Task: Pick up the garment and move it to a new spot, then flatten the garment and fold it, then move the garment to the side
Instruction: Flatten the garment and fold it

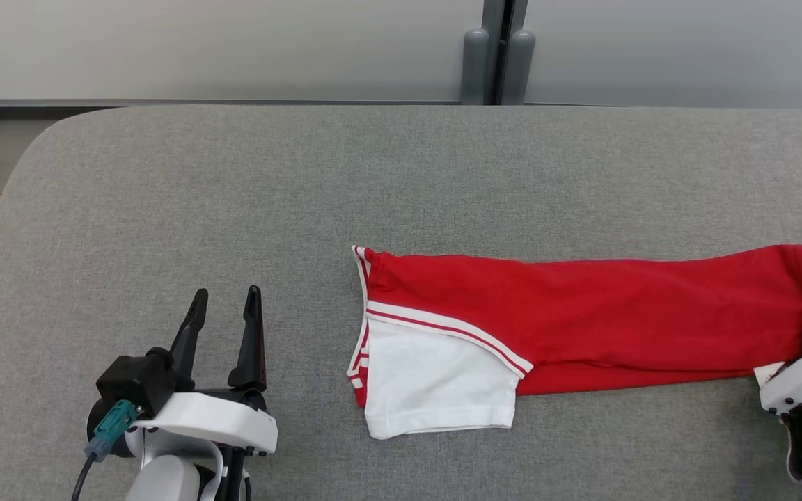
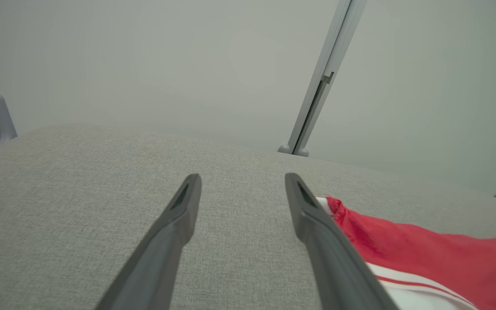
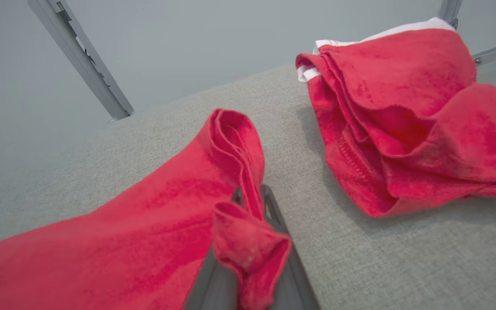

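Garment [image 1: 617, 313], end pinched in right jaws

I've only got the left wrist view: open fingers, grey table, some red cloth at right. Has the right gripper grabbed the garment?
Observer: Yes, the right gripper is shut on the garment, at a red hem.
Operator: Which end?
Observer: The end far from the left gripper; the white part lies nearest it.
Operator: Is it flat?
Observer: It lies as a long folded strip on the table, bunched at the pinched hem.
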